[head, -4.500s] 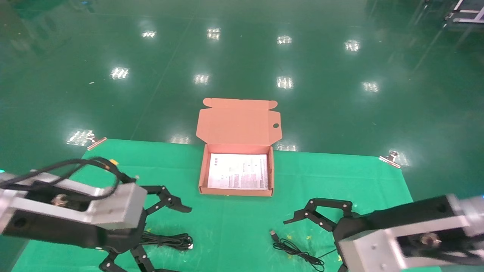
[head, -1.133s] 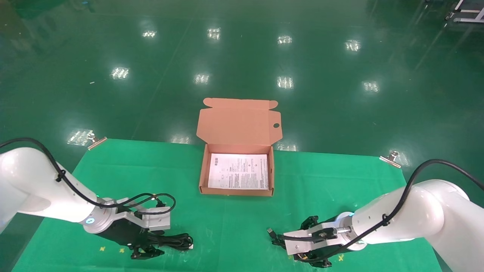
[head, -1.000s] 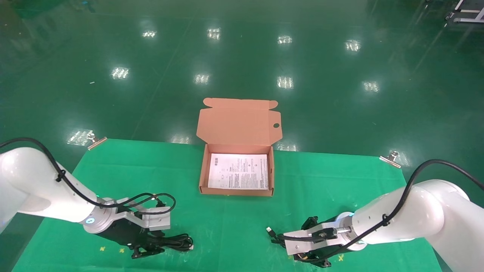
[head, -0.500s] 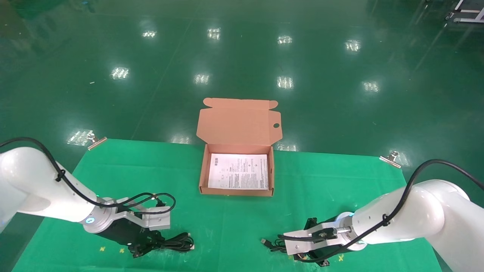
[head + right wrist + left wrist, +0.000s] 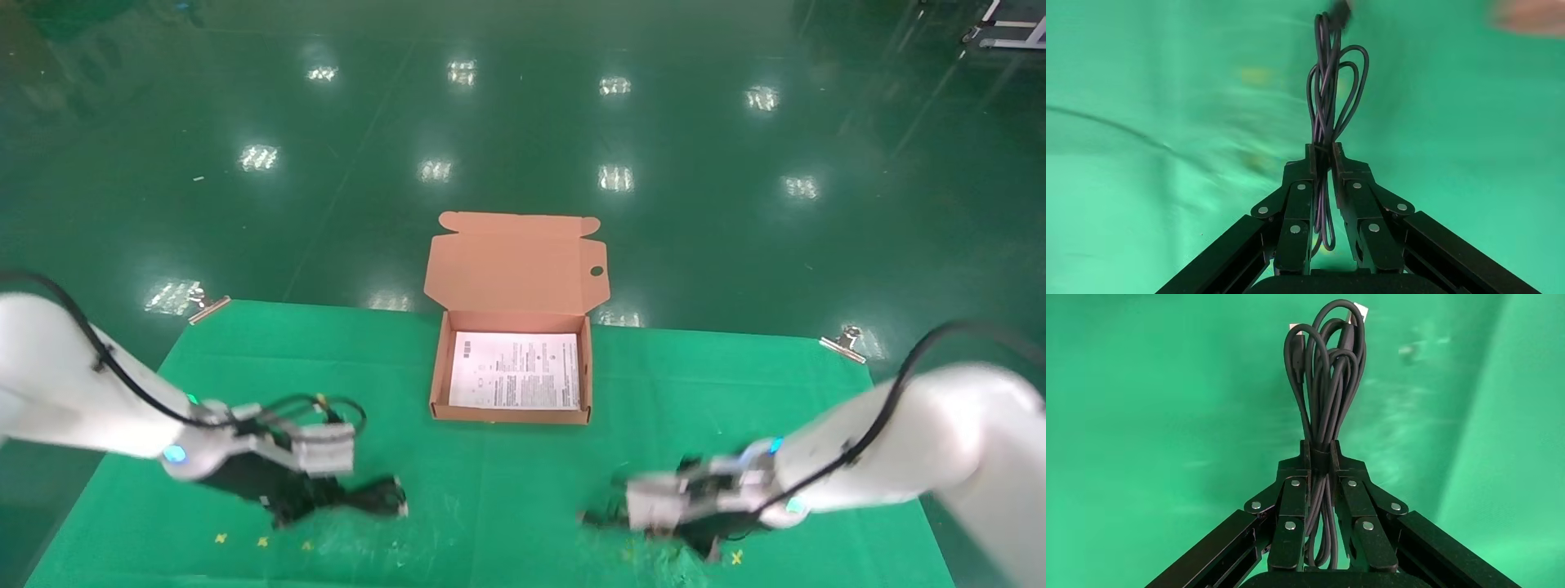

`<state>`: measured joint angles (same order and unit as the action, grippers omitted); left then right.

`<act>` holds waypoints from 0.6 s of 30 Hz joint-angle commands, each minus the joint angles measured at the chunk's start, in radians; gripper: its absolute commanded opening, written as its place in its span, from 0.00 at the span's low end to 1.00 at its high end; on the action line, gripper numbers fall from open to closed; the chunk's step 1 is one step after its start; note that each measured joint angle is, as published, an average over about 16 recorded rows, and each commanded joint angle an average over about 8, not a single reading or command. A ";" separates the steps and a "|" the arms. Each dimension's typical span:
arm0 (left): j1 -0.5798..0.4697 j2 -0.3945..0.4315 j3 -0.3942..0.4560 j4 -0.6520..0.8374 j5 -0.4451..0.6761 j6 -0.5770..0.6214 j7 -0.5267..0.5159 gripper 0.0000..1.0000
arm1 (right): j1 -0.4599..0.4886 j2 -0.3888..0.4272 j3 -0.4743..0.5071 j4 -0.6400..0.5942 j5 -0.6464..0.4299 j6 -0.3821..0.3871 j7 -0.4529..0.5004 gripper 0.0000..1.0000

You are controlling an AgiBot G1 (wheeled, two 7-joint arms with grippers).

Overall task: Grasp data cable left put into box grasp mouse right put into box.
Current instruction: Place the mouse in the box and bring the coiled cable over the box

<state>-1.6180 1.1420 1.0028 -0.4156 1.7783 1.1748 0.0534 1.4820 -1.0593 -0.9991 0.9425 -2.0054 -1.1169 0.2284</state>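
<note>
The left gripper (image 5: 1320,454) is clamping down on the data cable (image 5: 1326,386), squeezing the thick black bundle around its middle, up at about 8 o'clock above the green bench (image 5: 490,482). The right gripper (image 5: 1322,160) is sitting at around 4 o'clock, pinching the thin loops of the mouse cord (image 5: 1330,92); the mouse itself isn't showing in any view. The box (image 5: 513,416) is lying open at 12 o'clock between both arms, white printed sheet (image 5: 515,371) lying flat inside.

The box (image 5: 511,412) sits at the table's (image 5: 490,482) far edge, centred; a printed sheet (image 5: 515,380) lies inside it.
</note>
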 commanded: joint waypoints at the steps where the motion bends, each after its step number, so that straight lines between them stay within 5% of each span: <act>1: -0.015 -0.019 -0.002 -0.026 0.002 0.000 0.013 0.00 | 0.023 0.014 0.012 0.006 -0.001 -0.010 0.038 0.00; 10: -0.106 -0.102 -0.014 -0.262 0.050 -0.044 -0.087 0.00 | 0.180 0.073 0.100 0.113 -0.036 0.064 0.140 0.00; 18: -0.161 -0.113 -0.038 -0.420 0.089 -0.111 -0.203 0.00 | 0.306 -0.064 0.146 0.049 -0.006 0.174 0.082 0.00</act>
<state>-1.7796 1.0376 0.9666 -0.8122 1.8712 1.0613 -0.1470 1.7846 -1.1317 -0.8556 0.9613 -2.0065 -0.9378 0.2925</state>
